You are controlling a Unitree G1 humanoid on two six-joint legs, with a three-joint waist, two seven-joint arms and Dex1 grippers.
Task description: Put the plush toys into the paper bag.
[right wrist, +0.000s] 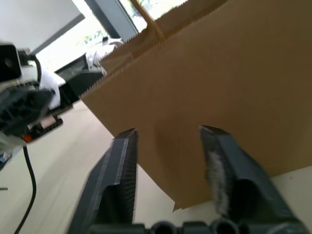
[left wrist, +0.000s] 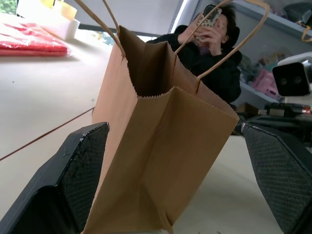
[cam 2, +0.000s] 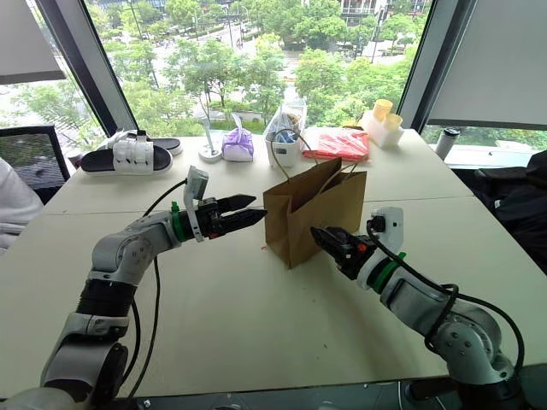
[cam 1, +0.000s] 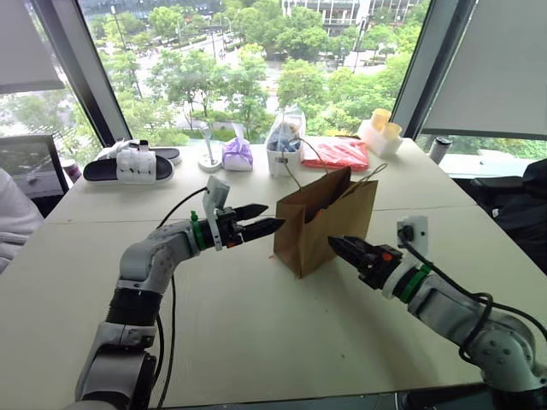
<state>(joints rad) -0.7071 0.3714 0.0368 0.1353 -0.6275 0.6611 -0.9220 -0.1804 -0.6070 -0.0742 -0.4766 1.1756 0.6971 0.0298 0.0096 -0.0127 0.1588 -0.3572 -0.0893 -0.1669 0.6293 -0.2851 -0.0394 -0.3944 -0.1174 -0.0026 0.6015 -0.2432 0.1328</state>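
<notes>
Paper of the brown kraft bag [cam 1: 323,224] looks thin and light, so the bag will crumple or tip at a firm push; it stands upright at the middle of the pale table [cam 1: 256,342], its mouth open upward and slightly creased. Its two tan cord loop handles [cam 1: 363,179] rise from the rim and would be the safest place to take hold, or else the stiffer folded top edge.

One bag, two handles, two grippers. The left gripper [cam 1: 261,219] hovers just left of the bag with its black fingers spread wide, holding nothing. The right gripper [cam 1: 340,248] sits near the bag's right face; its fingers stand a little apart in the right wrist view, clamped on nothing.

Neither plush toy lies on the table, and whether they are already inside the bag I cannot tell, since its interior is dark from the head camera.

Along the far edge by the window lie a pair of black-and-white slippers [cam 1: 130,165], one purple lump [cam 1: 237,155], one clear plastic bag with blue contents [cam 1: 285,141], one flat red packet [cam 1: 335,155] and two yellow cups [cam 1: 383,124].
</notes>
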